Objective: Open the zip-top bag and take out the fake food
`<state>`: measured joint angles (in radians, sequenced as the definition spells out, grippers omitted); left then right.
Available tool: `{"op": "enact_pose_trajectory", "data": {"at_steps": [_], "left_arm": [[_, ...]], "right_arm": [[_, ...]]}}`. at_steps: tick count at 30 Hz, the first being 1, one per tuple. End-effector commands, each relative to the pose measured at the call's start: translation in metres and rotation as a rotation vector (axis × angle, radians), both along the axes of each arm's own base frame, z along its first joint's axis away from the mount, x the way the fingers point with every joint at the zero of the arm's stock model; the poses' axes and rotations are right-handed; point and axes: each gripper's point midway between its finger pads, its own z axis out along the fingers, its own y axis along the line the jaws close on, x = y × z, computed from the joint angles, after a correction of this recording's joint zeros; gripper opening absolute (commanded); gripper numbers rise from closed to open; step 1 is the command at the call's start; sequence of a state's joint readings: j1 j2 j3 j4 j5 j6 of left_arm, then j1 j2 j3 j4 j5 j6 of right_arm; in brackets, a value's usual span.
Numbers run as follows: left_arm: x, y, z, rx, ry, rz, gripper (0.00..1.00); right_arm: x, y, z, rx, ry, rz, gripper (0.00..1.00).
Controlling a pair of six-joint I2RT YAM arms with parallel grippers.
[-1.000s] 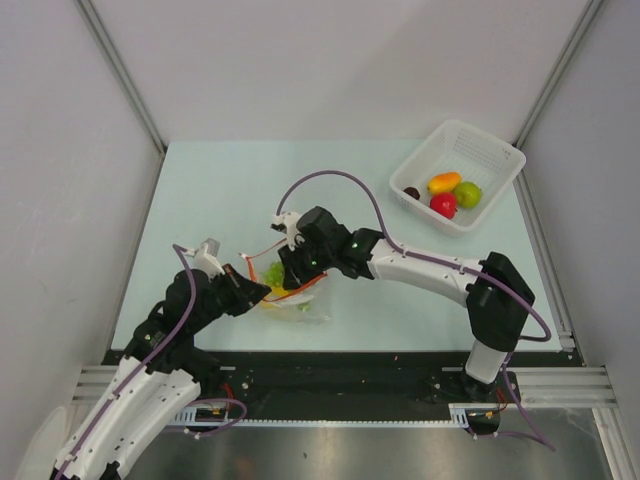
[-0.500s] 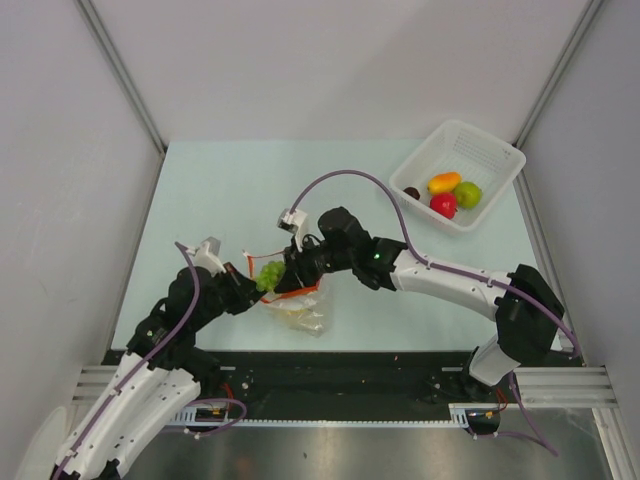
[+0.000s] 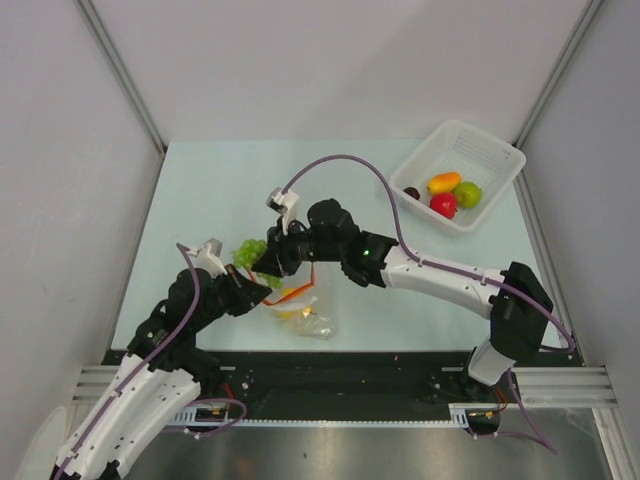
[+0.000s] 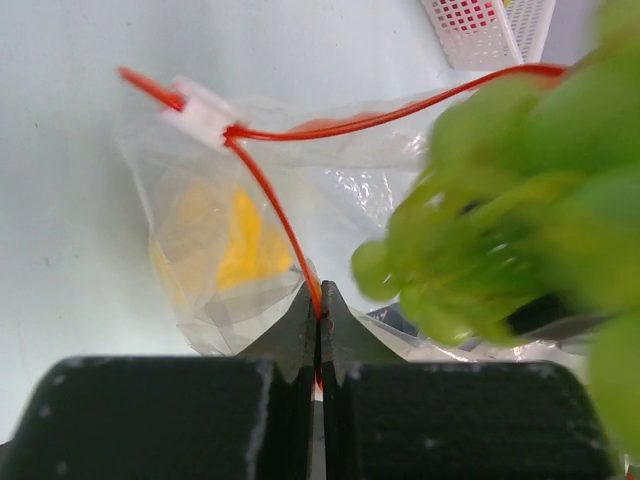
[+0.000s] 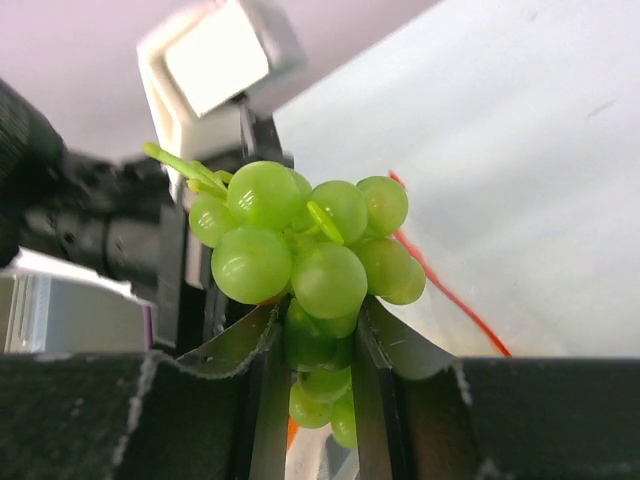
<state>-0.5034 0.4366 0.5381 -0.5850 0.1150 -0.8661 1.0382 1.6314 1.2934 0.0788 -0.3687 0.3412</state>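
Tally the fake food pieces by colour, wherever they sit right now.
Green: 2, bunch of grapes and round fruit
Red: 1, apple
Orange-yellow: 1, oval fruit
Yellow: 1, piece in the zip-top bag
Dark: 1, small piece in the basket
Total: 6

walls (image 3: 330,60): plain white panels | table (image 3: 200,190): pale mint top | near-edge rail (image 3: 350,372): black | light: even, soft

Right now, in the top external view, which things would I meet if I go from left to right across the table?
bunch of green grapes → zip-top bag → white basket, and inside it: dark small piece → red apple and orange-yellow oval fruit → green fruit
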Motion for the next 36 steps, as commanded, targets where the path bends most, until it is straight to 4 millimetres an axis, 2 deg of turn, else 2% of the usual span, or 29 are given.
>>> {"op": "enact_pose_trajectory", "data": {"at_steps": [1, 2, 5, 8, 12, 13, 15, 16, 18, 19, 21, 22, 25, 26, 28, 29, 31, 33, 36], "left_arm": [[0.002, 0.001, 0.006, -0.017, -0.025, 0.015, 0.0], [0.003, 0.003, 0.007, -0.014, -0.032, 0.025, 0.0], [0.004, 0.005, 0.011, -0.015, -0.04, 0.034, 0.0], [0.004, 0.006, 0.016, -0.012, -0.055, 0.04, 0.0], [0.004, 0.016, 0.032, 0.0, -0.104, 0.073, 0.0], [0.003, 0.017, 0.033, 0.002, -0.111, 0.076, 0.0], [0.002, 0.018, 0.041, -0.006, -0.135, 0.074, 0.0], [0.003, 0.019, 0.041, 0.001, -0.138, 0.074, 0.0], [0.003, 0.019, 0.042, 0.01, -0.137, 0.072, 0.0], [0.003, 0.019, 0.042, 0.011, -0.135, 0.072, 0.0], [0.003, 0.018, 0.045, 0.007, -0.138, 0.07, 0.0], [0.002, 0.018, 0.046, 0.004, -0.14, 0.066, 0.0], [0.003, 0.019, 0.047, 0.014, -0.15, 0.066, 0.0], [0.003, 0.019, 0.046, 0.016, -0.146, 0.066, 0.0], [0.004, 0.017, 0.044, 0.016, -0.136, 0.058, 0.0], [0.003, 0.015, 0.043, 0.012, -0.132, 0.049, 0.0], [0.004, 0.014, 0.04, 0.016, -0.127, 0.043, 0.0], [0.005, 0.014, 0.038, 0.019, -0.124, 0.05, 0.0], [0.006, 0.012, 0.039, 0.006, -0.125, 0.044, 0.0]], "right_arm": [[0.023, 0.004, 0.07, 0.133, -0.09, -0.075, 0.29], [0.024, 0.002, 0.083, 0.156, -0.102, -0.077, 0.28], [0.029, 0.002, 0.102, 0.188, -0.112, -0.07, 0.28], [0.042, -0.007, 0.111, 0.171, -0.121, -0.1, 0.28], [0.074, -0.045, 0.119, 0.102, -0.154, -0.239, 0.28], [0.094, -0.062, 0.119, 0.089, -0.155, -0.305, 0.29], [0.111, -0.086, 0.113, 0.059, -0.125, -0.372, 0.29], [0.136, -0.11, 0.109, 0.043, -0.118, -0.451, 0.29], [0.16, -0.141, 0.095, -0.014, -0.088, -0.554, 0.29], [0.183, -0.169, 0.09, -0.042, -0.082, -0.655, 0.29], [0.204, -0.203, 0.078, -0.097, -0.07, -0.755, 0.29], [0.222, -0.232, 0.072, -0.122, -0.068, -0.83, 0.3], [0.25, -0.282, 0.052, -0.202, -0.05, -0.976, 0.31], [0.263, -0.311, 0.046, -0.217, -0.027, -1.043, 0.31], [0.275, -0.336, 0.037, -0.195, 0.04, -1.094, 0.31], [0.289, -0.361, 0.025, -0.187, 0.086, -1.151, 0.31], [0.301, -0.372, 0.013, -0.136, 0.171, -1.178, 0.31], [0.32, -0.388, -0.006, -0.125, 0.236, -1.214, 0.31], [0.343, -0.401, -0.033, -0.094, 0.353, -1.273, 0.32]]}}
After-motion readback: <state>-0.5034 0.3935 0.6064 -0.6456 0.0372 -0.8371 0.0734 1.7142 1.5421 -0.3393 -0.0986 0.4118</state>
